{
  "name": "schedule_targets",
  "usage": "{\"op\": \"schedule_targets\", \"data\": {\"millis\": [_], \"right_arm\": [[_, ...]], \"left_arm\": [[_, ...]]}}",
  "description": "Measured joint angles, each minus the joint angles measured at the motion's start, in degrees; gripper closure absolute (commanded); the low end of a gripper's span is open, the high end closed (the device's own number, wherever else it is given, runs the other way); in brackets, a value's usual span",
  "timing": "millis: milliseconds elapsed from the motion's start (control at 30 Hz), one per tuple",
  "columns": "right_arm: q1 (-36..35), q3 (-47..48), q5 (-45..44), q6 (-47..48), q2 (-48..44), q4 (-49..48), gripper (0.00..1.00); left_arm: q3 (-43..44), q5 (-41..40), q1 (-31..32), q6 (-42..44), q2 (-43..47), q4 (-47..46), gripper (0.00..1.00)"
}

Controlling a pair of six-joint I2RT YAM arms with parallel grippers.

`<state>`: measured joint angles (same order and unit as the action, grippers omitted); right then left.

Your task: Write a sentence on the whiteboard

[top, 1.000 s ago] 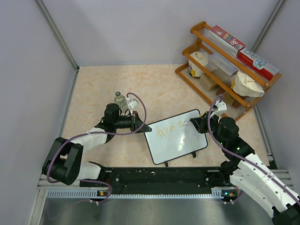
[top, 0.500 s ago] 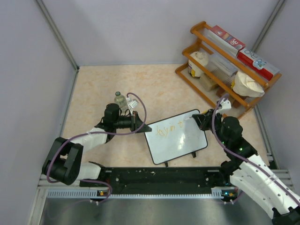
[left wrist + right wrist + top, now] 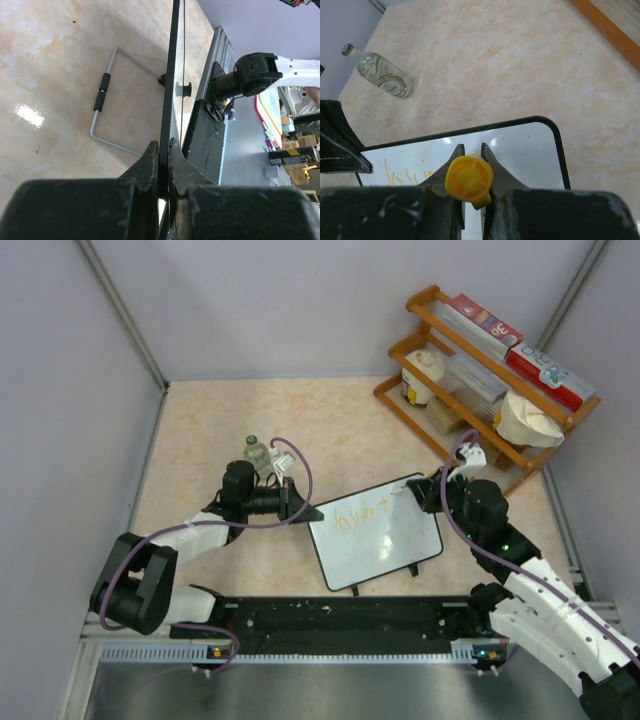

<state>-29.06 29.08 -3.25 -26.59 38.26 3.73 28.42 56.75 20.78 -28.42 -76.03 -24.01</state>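
The whiteboard point(image 3: 385, 545) lies tilted on the table, black-framed and glossy. An orange sentence point(image 3: 360, 516) runs along its upper part as one short line. My left gripper point(image 3: 305, 512) is shut on the board's left edge, and the left wrist view shows the whiteboard point(image 3: 172, 75) edge-on between the left gripper's point(image 3: 163, 150) jaws. My right gripper point(image 3: 422, 498) is shut on a marker point(image 3: 402, 502) whose tip meets the board just right of the writing. In the right wrist view the marker's yellow end point(image 3: 469, 180) fills the right gripper point(image 3: 470, 148), above the whiteboard point(image 3: 525, 145) and the sentence point(image 3: 405, 176).
A small glass bottle point(image 3: 258, 452) lies behind my left wrist and shows as the bottle point(image 3: 382, 75) in the right wrist view. A wooden shelf point(image 3: 480, 370) with boxes and bags stands at the back right. A grey wire stand point(image 3: 107, 100) sits under the board.
My right gripper has shifted slightly with the marker near the board's upper right corner, and the writing looks the same. The left gripper has not moved.
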Motion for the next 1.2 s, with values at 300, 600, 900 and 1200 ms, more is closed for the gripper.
{"op": "schedule_targets", "data": {"millis": [300,600,900,1200], "right_arm": [[0.0,-0.2,-0.1,0.0,0.0,-1.5,1.00],[0.0,-1.7,0.6,0.0,-1.3,-1.0,1.00],[0.0,-3.0,2.1,0.0,-2.8,-0.4,1.00],[0.0,-4.4,3.3,0.0,-5.4,2.4,1.00]], "left_arm": [[0.0,0.0,0.0,0.0,0.0,0.0,1.00],[0.0,0.0,0.0,0.0,0.0,0.0,1.00],[0.0,0.0,0.0,0.0,0.0,0.0,1.00],[0.0,0.0,0.0,0.0,0.0,0.0,1.00]]}}
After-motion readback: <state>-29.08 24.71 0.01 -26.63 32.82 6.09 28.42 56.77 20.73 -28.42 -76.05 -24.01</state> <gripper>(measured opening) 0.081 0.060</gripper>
